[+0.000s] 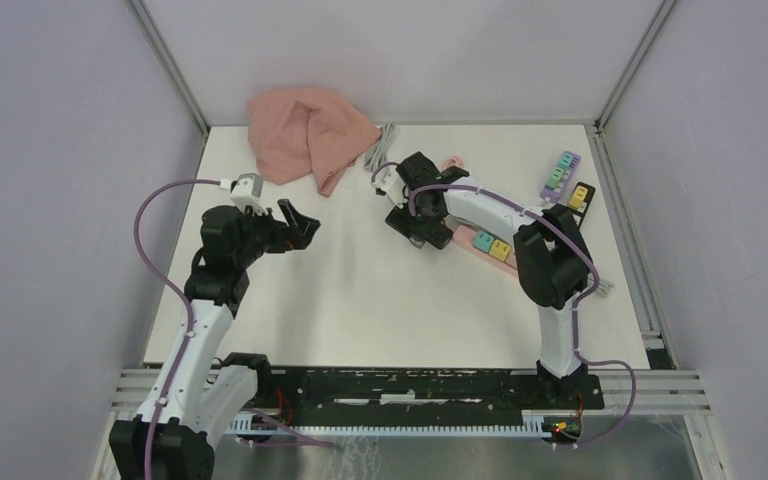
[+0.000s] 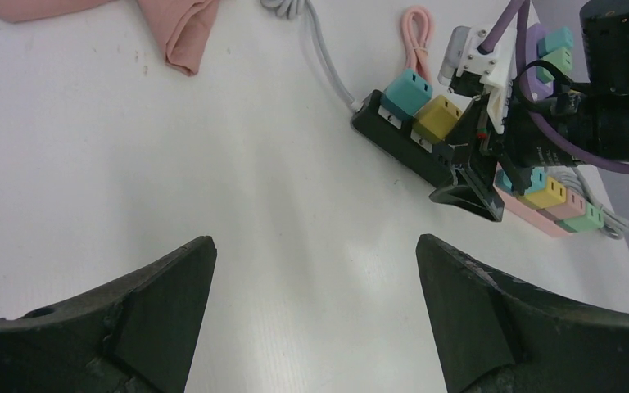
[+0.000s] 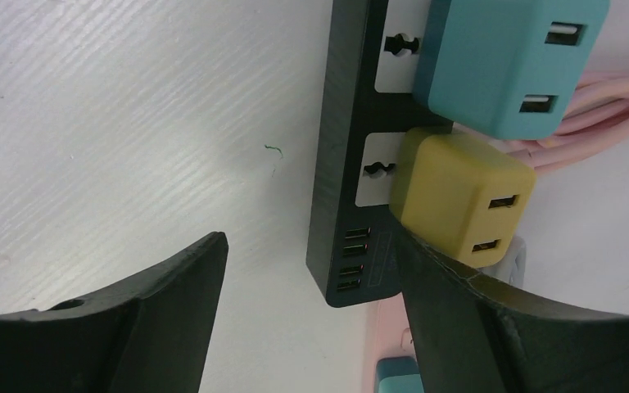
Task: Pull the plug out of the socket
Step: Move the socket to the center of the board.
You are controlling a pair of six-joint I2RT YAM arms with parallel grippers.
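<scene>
Right wrist view shows the right jaws standing apart, with nothing squeezed between them. One finger [image 3: 491, 336] is just beside the yellow plug [image 3: 459, 205], maybe touching it. The other finger [image 3: 147, 319] is out over the bare worktop [image 3: 131, 123]. The end of the black socket strip [image 3: 348, 164] sits in the gap between them.

I think the jaws are set this way so they can close on the yellow plug from both sides. They might mean to grab the strip instead; I can't tell for sure. The yellow plug sits in its socket, and a teal plug [image 3: 508, 57] sits in the next socket along. Both look pushed right in, so no plug is off yet.

The left jaws are wide open too and hold nothing. They hang over the worktop, well apart from the strip but pointed at it. Maybe that is so they are out of the way, or ready to hold the strip down. Nothing pins the strip, so a hard pull may lift all of it.

Further out lie a pink socket strip [image 2: 553, 217] with more small plugs, a grey cord [image 2: 328, 70] and a pink cloth [image 1: 305, 135].
</scene>
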